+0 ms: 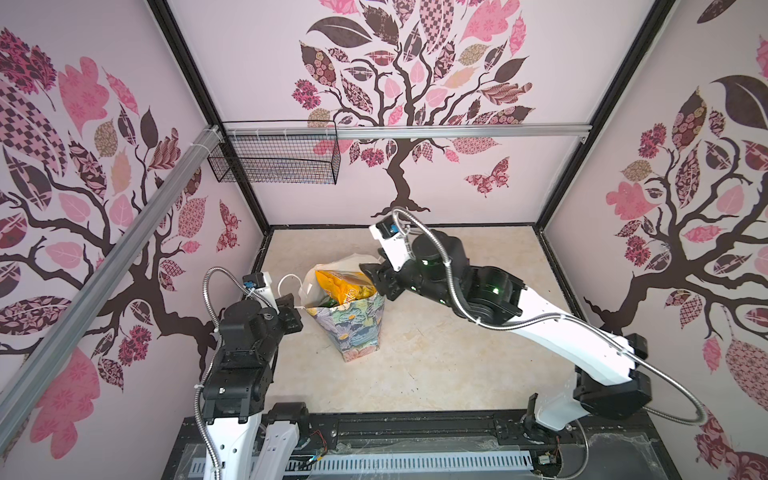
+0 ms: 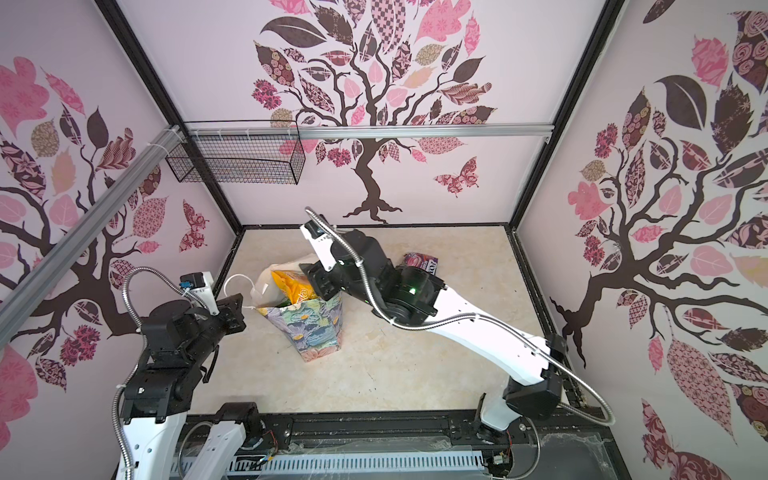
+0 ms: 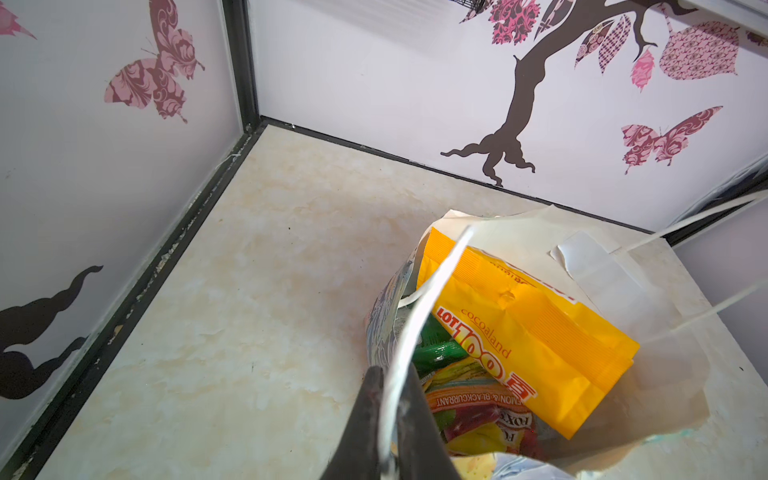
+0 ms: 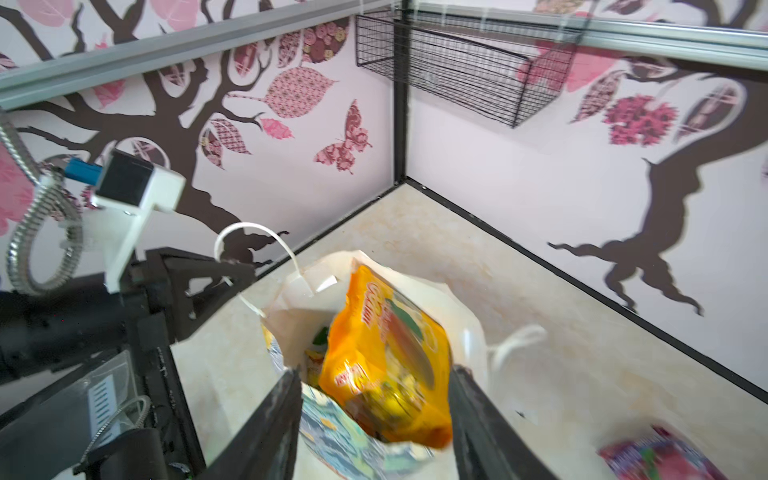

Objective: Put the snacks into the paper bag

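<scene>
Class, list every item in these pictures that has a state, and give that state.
Paper bag: upright, open.
Orange pouch: in the bag, top sticking out.
Purple pouch: lying on the table, outside the bag.
Left gripper: shut on the bag's handle.
Right gripper: open over the bag.

Black wire basket (image 1: 274,158) on aluminium rail (image 1: 457,132), tree-and-butterfly patterned walls (image 1: 257,62), beige marbled tabletop (image 1: 436,353).
</scene>
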You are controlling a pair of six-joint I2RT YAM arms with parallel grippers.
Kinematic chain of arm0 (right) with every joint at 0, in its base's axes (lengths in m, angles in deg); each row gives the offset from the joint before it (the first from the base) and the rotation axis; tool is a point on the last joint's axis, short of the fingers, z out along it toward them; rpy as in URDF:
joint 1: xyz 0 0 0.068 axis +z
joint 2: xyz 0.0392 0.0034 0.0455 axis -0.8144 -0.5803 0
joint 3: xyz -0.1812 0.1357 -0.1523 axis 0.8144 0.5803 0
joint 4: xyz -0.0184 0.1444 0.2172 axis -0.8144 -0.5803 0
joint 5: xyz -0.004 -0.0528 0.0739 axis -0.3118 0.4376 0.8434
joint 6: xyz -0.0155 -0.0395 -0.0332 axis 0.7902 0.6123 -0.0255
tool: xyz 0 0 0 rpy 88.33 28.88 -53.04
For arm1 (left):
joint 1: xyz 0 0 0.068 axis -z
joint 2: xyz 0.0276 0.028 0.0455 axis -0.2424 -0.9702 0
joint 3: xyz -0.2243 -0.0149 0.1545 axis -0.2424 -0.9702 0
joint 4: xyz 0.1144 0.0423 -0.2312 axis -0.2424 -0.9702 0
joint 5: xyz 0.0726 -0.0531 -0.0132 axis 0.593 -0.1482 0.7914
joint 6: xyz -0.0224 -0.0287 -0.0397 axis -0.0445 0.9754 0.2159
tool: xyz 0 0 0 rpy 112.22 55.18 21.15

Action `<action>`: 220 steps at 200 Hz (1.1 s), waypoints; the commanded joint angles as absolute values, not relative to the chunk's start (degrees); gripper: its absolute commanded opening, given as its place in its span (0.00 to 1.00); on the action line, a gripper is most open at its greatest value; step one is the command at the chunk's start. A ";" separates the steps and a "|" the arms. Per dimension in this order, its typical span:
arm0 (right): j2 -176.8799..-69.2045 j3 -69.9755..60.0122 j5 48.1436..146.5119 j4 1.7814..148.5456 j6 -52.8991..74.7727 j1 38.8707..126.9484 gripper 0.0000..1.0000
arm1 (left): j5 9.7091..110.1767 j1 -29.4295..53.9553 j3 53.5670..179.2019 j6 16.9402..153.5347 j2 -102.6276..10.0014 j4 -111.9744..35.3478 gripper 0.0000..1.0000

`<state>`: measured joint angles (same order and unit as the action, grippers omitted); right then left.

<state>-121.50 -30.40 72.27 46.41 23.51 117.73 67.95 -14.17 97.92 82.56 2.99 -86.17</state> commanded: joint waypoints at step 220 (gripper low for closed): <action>-123.98 -13.95 81.56 64.33 20.29 107.62 0.00 | 47.21 -12.10 135.27 79.11 -16.21 -102.42 0.62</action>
<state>-125.13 -12.70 79.75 62.41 19.16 107.69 51.58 -13.95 134.84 79.66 -14.04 -104.84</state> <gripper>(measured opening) 0.050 0.643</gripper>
